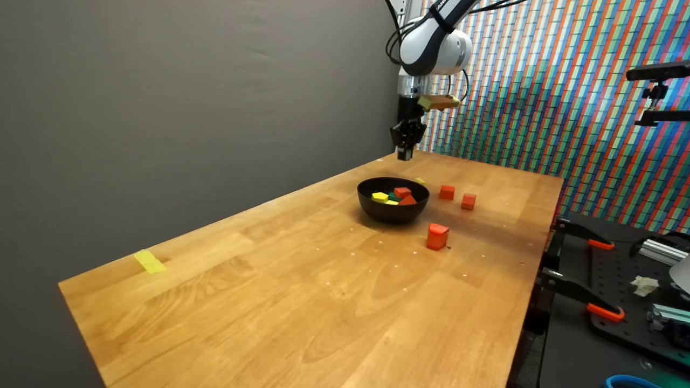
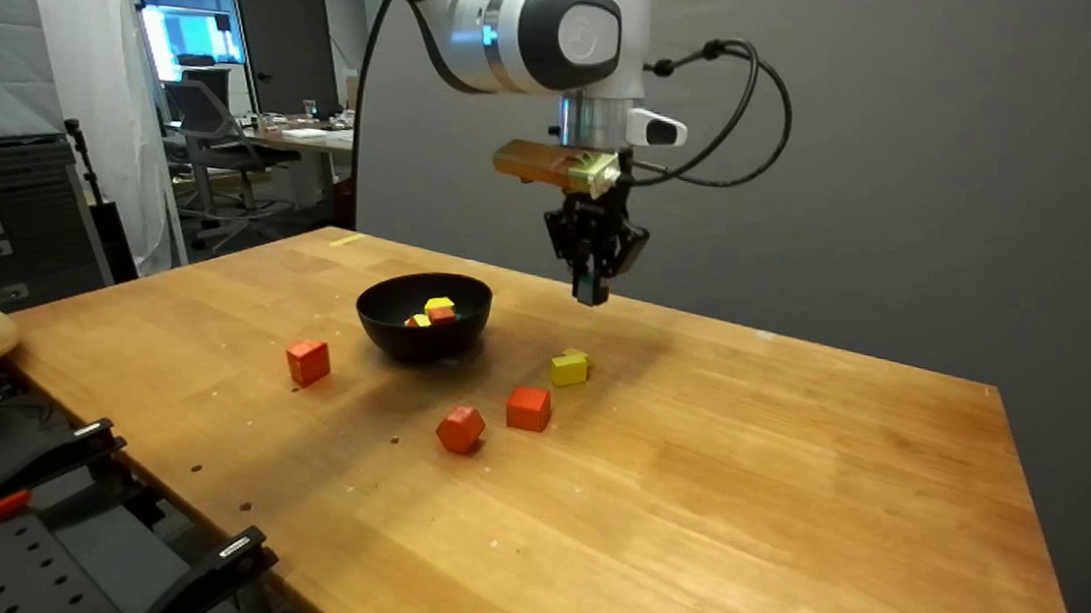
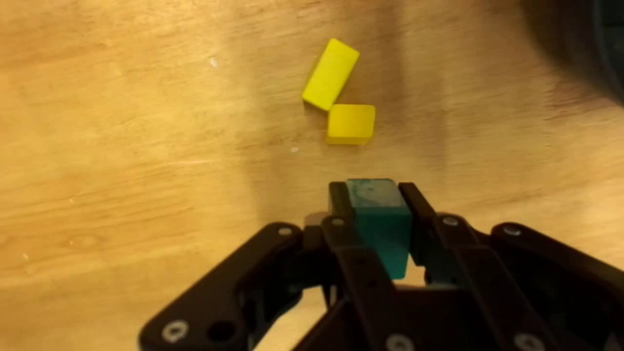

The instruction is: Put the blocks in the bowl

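Against a grey backdrop we see the desk, its back edge running along that backdrop and a broad stretch of open wood extending toward the camera in both exterior views. The robot arm hangs over it, cut off at the top of the frame. The tool is poised above the wood to one side of the bowl and grips a green block; in the wrist view we see two faces of this block, the tool covering its flanks. The bowl, black and round, stands upright inside the desk's edges; only part of its side enters the wrist view. A flat yellow strip lies at the back edge, well apart from the tool.

Inside the bowl we make out red, yellow and dark green pieces, overlapping so that we cannot count them. One red block rests near the bowl; two more red blocks rest near each other on the tool's side of it. Just beyond the tool's tip in the wrist view lie two yellow blocks, corner to corner; whether they touch we cannot tell. In an exterior view the nearer hides much of its neighbour.
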{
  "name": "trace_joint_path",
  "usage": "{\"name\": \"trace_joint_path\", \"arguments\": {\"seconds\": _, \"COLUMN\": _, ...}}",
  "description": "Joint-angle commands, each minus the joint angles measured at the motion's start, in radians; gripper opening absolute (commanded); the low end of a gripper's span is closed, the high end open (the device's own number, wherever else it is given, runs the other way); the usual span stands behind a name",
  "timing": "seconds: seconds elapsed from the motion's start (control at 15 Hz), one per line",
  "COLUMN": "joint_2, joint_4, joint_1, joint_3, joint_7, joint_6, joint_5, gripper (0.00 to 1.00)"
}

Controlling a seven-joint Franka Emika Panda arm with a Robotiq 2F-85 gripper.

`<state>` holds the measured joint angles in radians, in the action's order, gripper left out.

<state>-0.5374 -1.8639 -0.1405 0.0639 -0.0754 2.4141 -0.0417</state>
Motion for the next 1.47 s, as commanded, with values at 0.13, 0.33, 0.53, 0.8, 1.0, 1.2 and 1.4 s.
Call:
{"name": "trace_joint_path", "arguments": {"seconds": 0.13, "joint_2": 0.266, "joint_4": -0.21, "joint_1": 0.015, "joint_3": -0.131, "joint_7": -0.19, "joint_6": -0.013, "joint_5": -0.091, "gripper": 0.15}}
{"name": "trace_joint_path", "arguments": {"seconds": 0.33, "joint_2": 0.252, "joint_4": -0.201, "joint_1": 0.033, "joint_3": -0.199, "joint_7": -0.27, "joint_6": -0.095, "joint_5": -0.212, "gripper": 0.15}}
{"name": "trace_joint_path", "arguments": {"seconds": 0.53, "joint_2": 0.197, "joint_4": -0.182, "joint_1": 0.067, "joint_3": -0.197, "joint_7": -0.226, "joint_6": -0.161, "joint_5": -0.234, "gripper": 0.15}}
{"name": "trace_joint_path", "arguments": {"seconds": 0.8, "joint_2": 0.15, "joint_4": -0.186, "joint_1": 0.07, "joint_3": -0.184, "joint_7": -0.194, "joint_6": -0.164, "joint_5": -0.234, "gripper": 0.59}}
{"name": "trace_joint_path", "arguments": {"seconds": 1.0, "joint_2": 0.192, "joint_4": -0.218, "joint_1": 0.045, "joint_3": -0.178, "joint_7": -0.222, "joint_6": -0.176, "joint_5": -0.246, "gripper": 0.84}}
{"name": "trace_joint_path", "arguments": {"seconds": 1.2, "joint_2": 0.316, "joint_4": -0.312, "joint_1": 0.016, "joint_3": -0.149, "joint_7": -0.229, "joint_6": -0.172, "joint_5": -0.244, "gripper": 1.0}}
{"name": "trace_joint_path", "arguments": {"seconds": 1.4, "joint_2": 0.443, "joint_4": -0.434, "joint_1": 0.012, "joint_3": -0.116, "joint_7": -0.237, "joint_6": -0.189, "joint_5": -0.235, "gripper": 1.0}}
